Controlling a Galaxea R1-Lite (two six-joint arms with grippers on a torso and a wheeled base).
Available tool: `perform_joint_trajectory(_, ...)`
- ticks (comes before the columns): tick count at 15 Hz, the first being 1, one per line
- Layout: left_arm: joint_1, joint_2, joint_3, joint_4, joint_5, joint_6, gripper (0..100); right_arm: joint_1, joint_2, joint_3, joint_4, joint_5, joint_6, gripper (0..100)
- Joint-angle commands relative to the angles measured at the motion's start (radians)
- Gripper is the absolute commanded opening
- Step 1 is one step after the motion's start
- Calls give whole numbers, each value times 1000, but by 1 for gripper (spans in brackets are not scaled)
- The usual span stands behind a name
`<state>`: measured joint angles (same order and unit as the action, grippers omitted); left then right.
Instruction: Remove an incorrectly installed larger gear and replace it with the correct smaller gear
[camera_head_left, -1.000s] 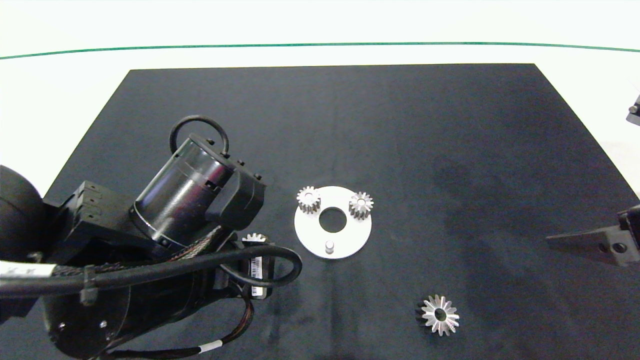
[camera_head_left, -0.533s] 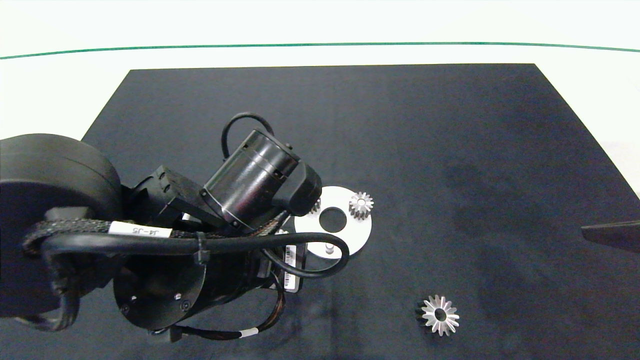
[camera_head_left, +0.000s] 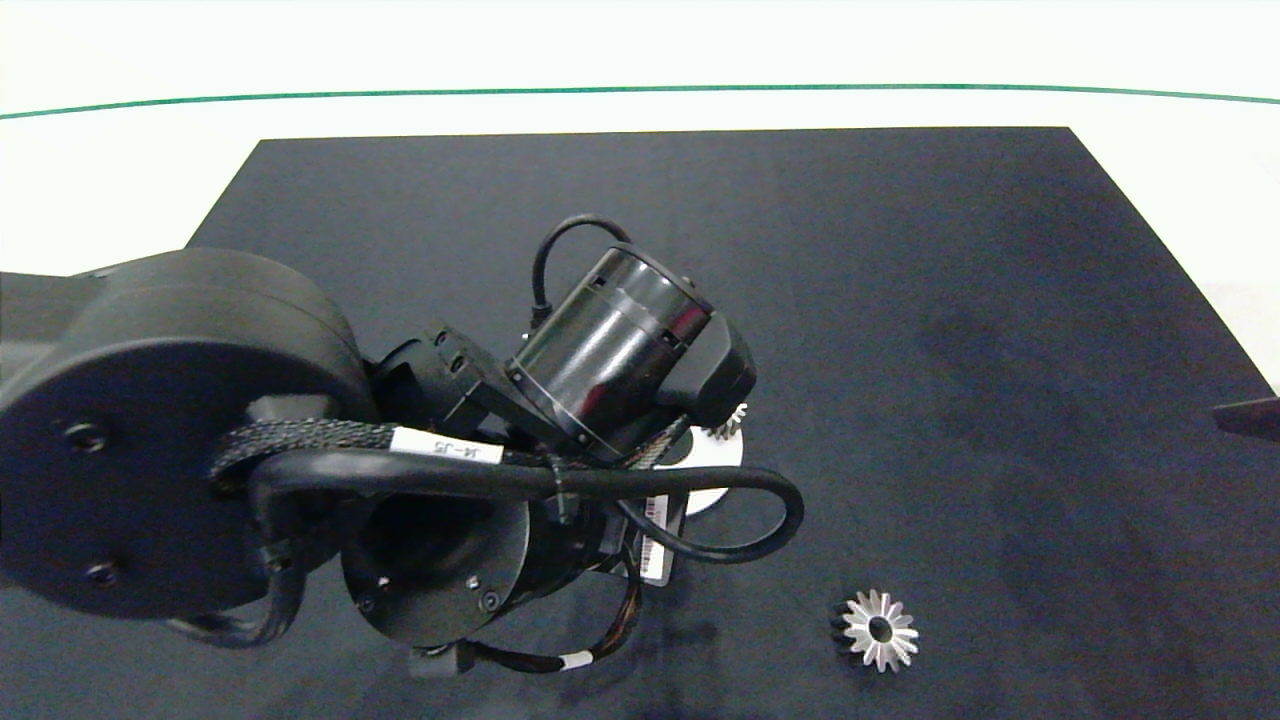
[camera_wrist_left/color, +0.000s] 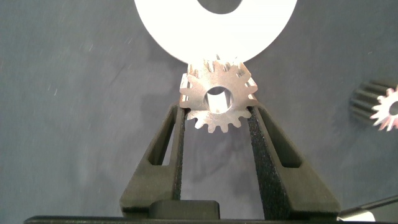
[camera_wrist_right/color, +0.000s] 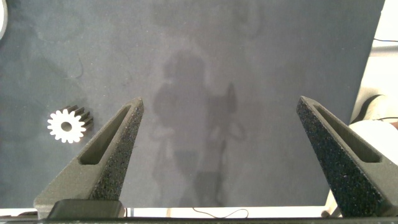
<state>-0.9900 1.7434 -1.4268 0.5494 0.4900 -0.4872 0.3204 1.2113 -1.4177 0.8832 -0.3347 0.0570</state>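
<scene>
The place looks like a robotics lab or test bench. A plain white worktop (camera_head_left: 150, 170) carries a black mat (camera_head_left: 900, 300), with a thin green line (camera_head_left: 640, 89) across its far side. A loose metal gear lies on the mat beside a white disc fixture (camera_head_left: 722, 452), under a cabled dark robot arm (camera_head_left: 200, 430).

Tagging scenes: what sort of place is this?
Likely a lab test bench: black mat on a white table, white round plate, left gripper holding a small silver blunt-toothed gear.
</scene>
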Motion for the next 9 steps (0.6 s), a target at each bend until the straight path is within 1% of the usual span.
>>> perform_joint_trajectory(1, 1, 67, -86, 29, 4, 18, 0, -6, -9, 0, 5, -1, 0, 100)
perform_joint_trajectory(3, -4, 104, -150, 103, 4, 19, 0, -6, -9, 2, 5, -1, -2, 100)
perform_joint_trajectory(5, -18, 120, -178, 110, 5, 19, 0, -4, -13, 6, 5, -1, -6, 100)
perform_joint_trajectory(8, -16, 150, -179, 110, 7, 21, 0, -1, -24, 9, 5, -1, -9, 100)
perform_joint_trajectory(9, -16, 160, -182, 109, 7, 36, 0, -1, -22, 9, 5, 0, -9, 100)
